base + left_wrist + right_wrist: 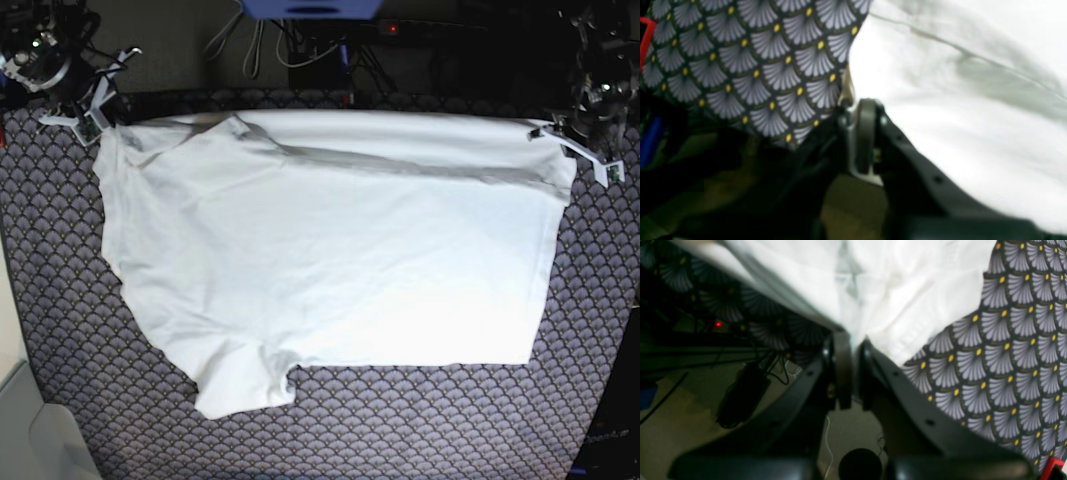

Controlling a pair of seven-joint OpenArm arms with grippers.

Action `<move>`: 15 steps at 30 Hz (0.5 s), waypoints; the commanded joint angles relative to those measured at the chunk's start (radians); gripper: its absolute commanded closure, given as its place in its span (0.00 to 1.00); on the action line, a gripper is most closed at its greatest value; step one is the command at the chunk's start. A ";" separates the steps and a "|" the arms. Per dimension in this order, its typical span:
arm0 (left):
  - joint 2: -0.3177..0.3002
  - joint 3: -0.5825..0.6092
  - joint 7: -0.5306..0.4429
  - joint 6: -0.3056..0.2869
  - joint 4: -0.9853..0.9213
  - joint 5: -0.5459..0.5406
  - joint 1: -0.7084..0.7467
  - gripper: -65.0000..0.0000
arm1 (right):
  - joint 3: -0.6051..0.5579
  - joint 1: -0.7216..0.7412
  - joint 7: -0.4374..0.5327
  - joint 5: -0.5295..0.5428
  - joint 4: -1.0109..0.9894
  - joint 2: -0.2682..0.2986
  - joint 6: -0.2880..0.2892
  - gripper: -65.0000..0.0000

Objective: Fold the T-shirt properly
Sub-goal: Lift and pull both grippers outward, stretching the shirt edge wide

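The white T-shirt [330,250] lies spread wide on the scale-patterned tablecloth [400,420], with one sleeve at the front left and a long fold line along its far edge. My right gripper [100,128] is at the shirt's far left corner. In the right wrist view its fingers [841,366] are shut on a bunch of the white cloth [893,290]. My left gripper [553,133] is at the far right corner. In the left wrist view its fingers [865,133] are pressed together at the edge of the cloth [957,116].
Both grippers are at the table's far edge, with dark floor and cables [743,390] beyond it. A blue box [310,8] stands behind the table. A white surface [30,430] borders the front left corner. Patterned cloth shows around the shirt.
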 commanded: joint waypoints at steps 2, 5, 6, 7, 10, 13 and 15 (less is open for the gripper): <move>-0.019 -0.009 -0.022 0.014 0.025 0.014 0.001 0.99 | 0.015 -0.010 0.011 0.003 0.017 0.019 -0.007 1.00; -0.019 -0.009 -0.013 0.014 0.026 0.014 0.001 0.99 | 0.015 -0.026 0.011 0.003 0.017 0.022 -0.007 1.00; -0.021 -0.011 0.009 0.014 0.028 0.014 0.001 0.99 | 0.015 -0.030 0.013 0.003 0.020 0.031 -0.007 1.00; -0.028 -0.011 0.036 0.014 0.031 0.014 0.001 0.99 | 0.015 -0.032 0.013 0.003 0.023 0.040 -0.007 1.00; -0.051 -0.011 0.095 0.014 0.064 0.013 0.001 0.99 | 0.015 -0.052 0.013 0.003 0.031 0.051 -0.007 1.00; -0.062 -0.011 0.135 0.014 0.117 0.013 0.001 0.99 | 0.016 -0.056 0.013 0.003 0.042 0.071 -0.007 1.00; -0.062 -0.017 0.158 0.014 0.160 0.013 0.001 0.99 | 0.049 -0.058 0.013 0.006 0.066 0.066 -0.007 1.00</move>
